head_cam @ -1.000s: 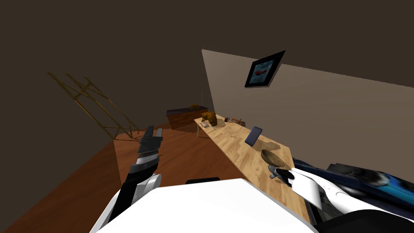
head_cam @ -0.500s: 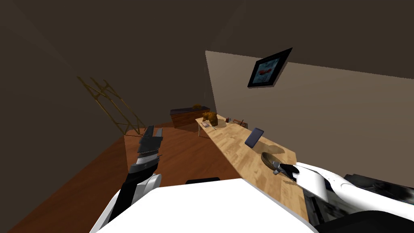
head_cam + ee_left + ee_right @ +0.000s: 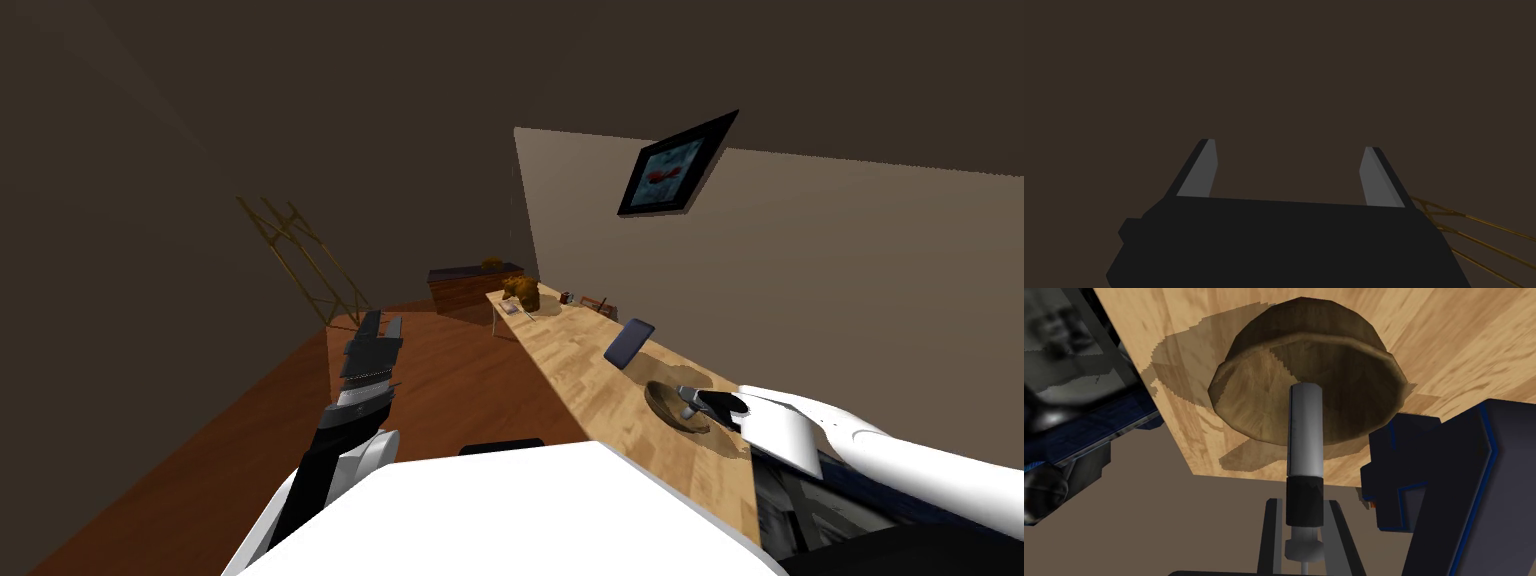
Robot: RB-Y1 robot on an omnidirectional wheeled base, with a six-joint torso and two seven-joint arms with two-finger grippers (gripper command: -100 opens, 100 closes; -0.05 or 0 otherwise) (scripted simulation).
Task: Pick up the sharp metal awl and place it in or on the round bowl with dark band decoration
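Note:
A round brown bowl [image 3: 668, 410] [image 3: 1274, 403] stands on the light wooden table [image 3: 570, 360] near its end. My right gripper [image 3: 692, 400] [image 3: 1303, 502] is shut on the awl [image 3: 1305, 433], a grey shaft with a black collar. The awl points out over the bowl's hollow, above its rim. Off to the side, over the brown floor, my left gripper [image 3: 380, 322] [image 3: 1288, 144] hangs open with nothing between its fingers.
A dark blue tablet-like slab [image 3: 628, 343] [image 3: 1464, 478] stands propped just beyond the bowl. Farther along the table are a brown figure [image 3: 522, 292] and small items. A low dresser [image 3: 475, 285] and a wooden easel frame [image 3: 305, 262] stand at the back.
My right gripper has carried the awl from just beside the bowl to above it. The head view has swung a little. The left arm has stayed still.

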